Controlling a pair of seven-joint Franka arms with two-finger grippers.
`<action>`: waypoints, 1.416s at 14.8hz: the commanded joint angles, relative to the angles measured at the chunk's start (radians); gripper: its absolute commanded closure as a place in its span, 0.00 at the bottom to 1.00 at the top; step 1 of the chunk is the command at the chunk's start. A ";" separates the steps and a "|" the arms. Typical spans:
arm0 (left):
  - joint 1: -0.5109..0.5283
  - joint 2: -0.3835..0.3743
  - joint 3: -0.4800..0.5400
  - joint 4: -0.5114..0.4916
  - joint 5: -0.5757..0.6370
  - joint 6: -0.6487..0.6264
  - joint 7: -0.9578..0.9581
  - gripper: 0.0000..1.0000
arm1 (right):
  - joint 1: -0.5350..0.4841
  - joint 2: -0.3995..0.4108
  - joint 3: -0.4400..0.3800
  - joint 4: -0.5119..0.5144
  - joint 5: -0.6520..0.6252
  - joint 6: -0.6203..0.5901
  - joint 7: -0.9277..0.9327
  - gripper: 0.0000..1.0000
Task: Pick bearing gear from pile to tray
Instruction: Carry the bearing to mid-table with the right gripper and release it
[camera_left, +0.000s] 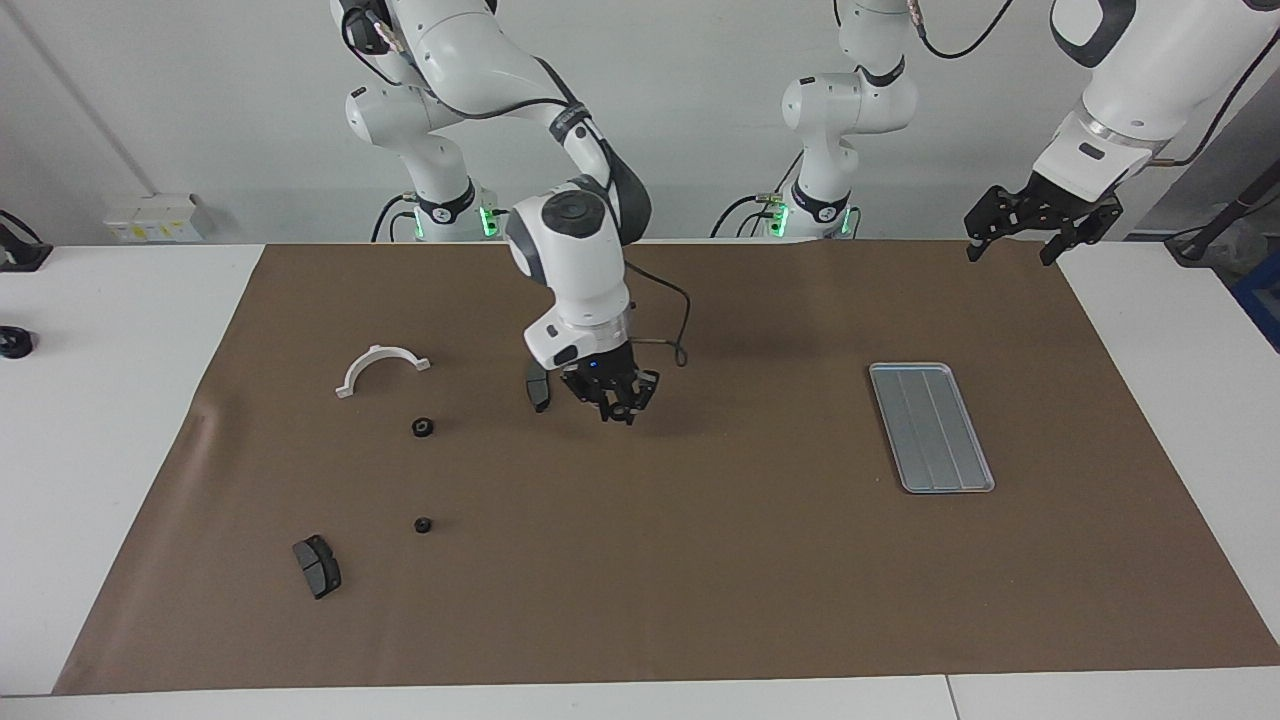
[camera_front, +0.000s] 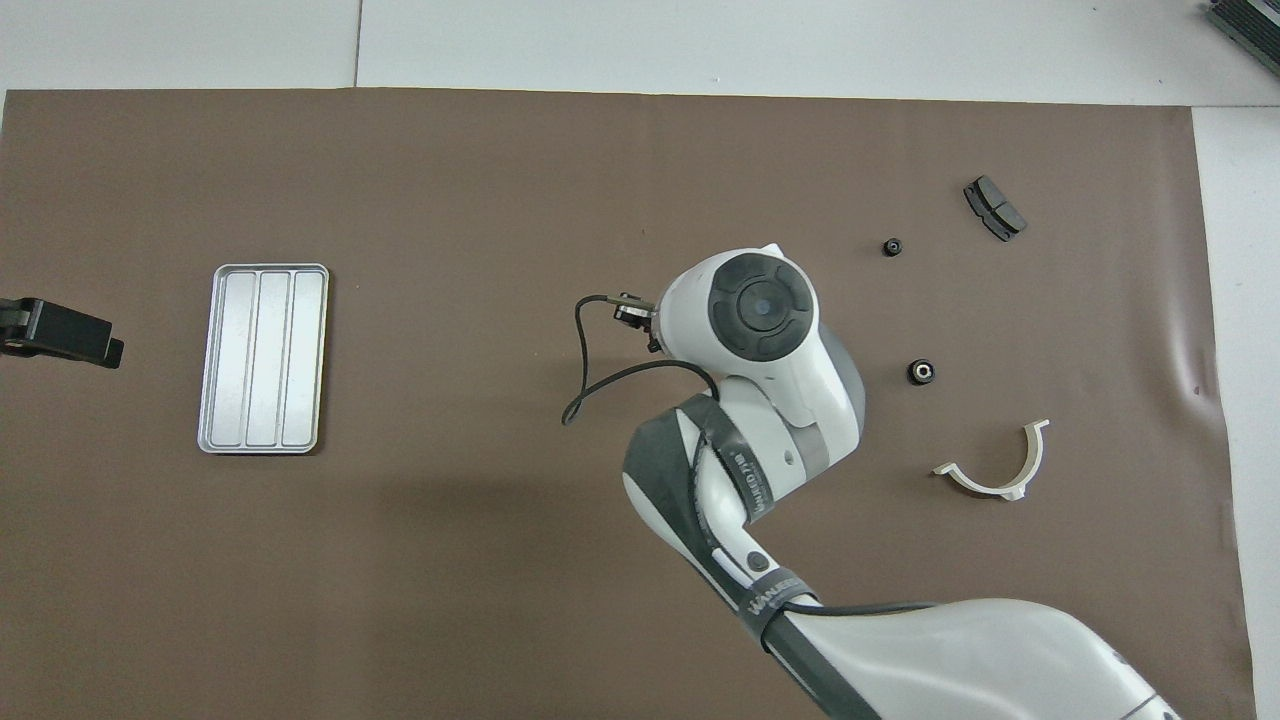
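A: Where is the right gripper (camera_left: 618, 408)?
B: Up over the brown mat (camera_left: 700, 560), beside 1 brake pad (camera_left: 538, 388), between the scattered parts and the tray (camera_left: 930, 425). It is pinching a gear.
A: The gears?
B: 2 lie on the mat toward the right arm's end: 1 gear (camera_left: 422, 427) near the white half-ring (camera_left: 380, 351), the other gear (camera_left: 422, 524) farther from the robots, near a second brake pad (camera_left: 317, 566).
A: The left gripper (camera_left: 1040, 228)?
B: Waiting, fingers spread, over the mat's edge at its own end.

Right pincer (camera_left: 618, 405) raised mid-table, fingers closed on a gear — left pincer (camera_left: 1020, 240) waits, open.
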 joint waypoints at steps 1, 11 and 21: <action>-0.002 -0.012 0.003 -0.013 0.004 -0.001 -0.001 0.00 | 0.044 0.085 -0.005 0.060 -0.076 0.021 0.084 1.00; -0.002 -0.012 0.001 -0.011 0.004 -0.004 -0.006 0.00 | -0.069 -0.066 -0.026 0.032 -0.189 -0.086 -0.002 0.00; -0.179 -0.049 -0.032 -0.305 0.007 0.419 -0.174 0.00 | -0.456 -0.306 -0.026 -0.285 0.054 -0.240 -1.026 0.00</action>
